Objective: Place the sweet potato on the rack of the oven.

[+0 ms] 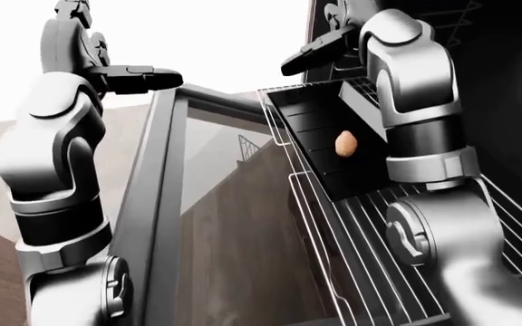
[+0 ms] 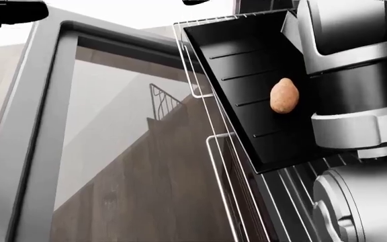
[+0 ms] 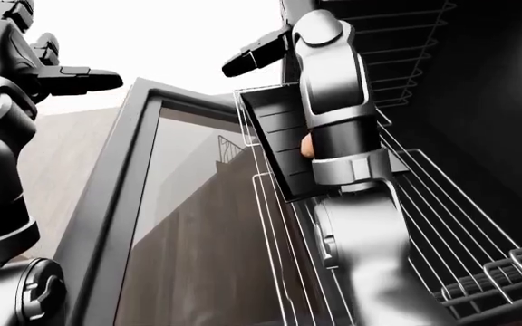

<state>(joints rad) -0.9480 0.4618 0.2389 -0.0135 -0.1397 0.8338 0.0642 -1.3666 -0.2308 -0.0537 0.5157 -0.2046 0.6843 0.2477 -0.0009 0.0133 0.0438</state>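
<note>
Glossy silver-grey arm shells, black joint bands, round shoulder caps; black fingers (image 1: 143,78), apparently matte.

I count one sweet potato (image 2: 284,95), one black tray (image 2: 247,75), one wire rack (image 1: 370,258), one glass oven door (image 2: 113,151), and two hands: left hand (image 1: 139,78), right hand (image 1: 320,54).

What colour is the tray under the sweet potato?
Black. The tray under the sweet potato shows best in the head view.

**Sweet potato on tray, tray on rack**

The sweet potato (image 2: 284,95) is seen lying on the tray (image 2: 247,75), which rests on the wire rack (image 1: 352,258) — the open oven door (image 2: 106,151) is found to the left, the right arm (image 1: 411,102) just right of the tray.
</note>
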